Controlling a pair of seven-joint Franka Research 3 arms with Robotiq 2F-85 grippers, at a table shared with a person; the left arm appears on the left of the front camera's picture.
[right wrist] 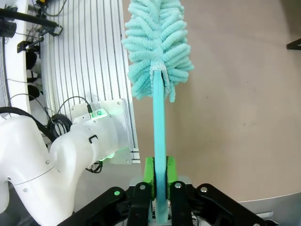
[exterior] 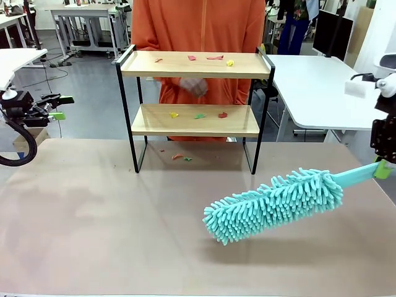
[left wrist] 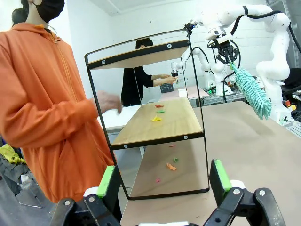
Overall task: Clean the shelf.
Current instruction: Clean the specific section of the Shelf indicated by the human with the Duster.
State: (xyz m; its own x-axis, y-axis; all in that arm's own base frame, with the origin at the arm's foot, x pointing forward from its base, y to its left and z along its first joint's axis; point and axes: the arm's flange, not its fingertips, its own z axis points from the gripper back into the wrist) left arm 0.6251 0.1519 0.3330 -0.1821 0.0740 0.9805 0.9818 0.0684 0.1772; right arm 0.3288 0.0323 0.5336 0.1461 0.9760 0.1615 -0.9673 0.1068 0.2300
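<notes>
**Front view: duster held over surface, shelf w/ scraps at far side**

We see the shelf [exterior: 185,65] standing upright on the brown surface [exterior: 93,216], toward its far edge, approx. centre. Small coloured scraps [exterior: 215,57] lie on its top board, more on the lower board, and a few on the surface under it. A person [exterior: 198,25] in an orange top stands right behind the shelf. One hand [exterior: 195,86] shows blurred btw. the two boards.

Right pincer [exterior: 382,168], at the right edge, is pressed together on the teal handle of a fluffy teal duster [exterior: 275,204]. In the right wrist view we see the green pads [right wrist: 149,174] clamping that handle from both sides. The duster head slants down-left, hanging above the surface in front of the shelf & apart from it, w/ its shadow below.

Left pincer [exterior: 59,106] sits at the left edge, off the surface's side, well apart from the shelf. Its jaws are spread w/ nothing btw. them. In the left wrist view the shelf's end frame stands beyond its fingers.
</notes>
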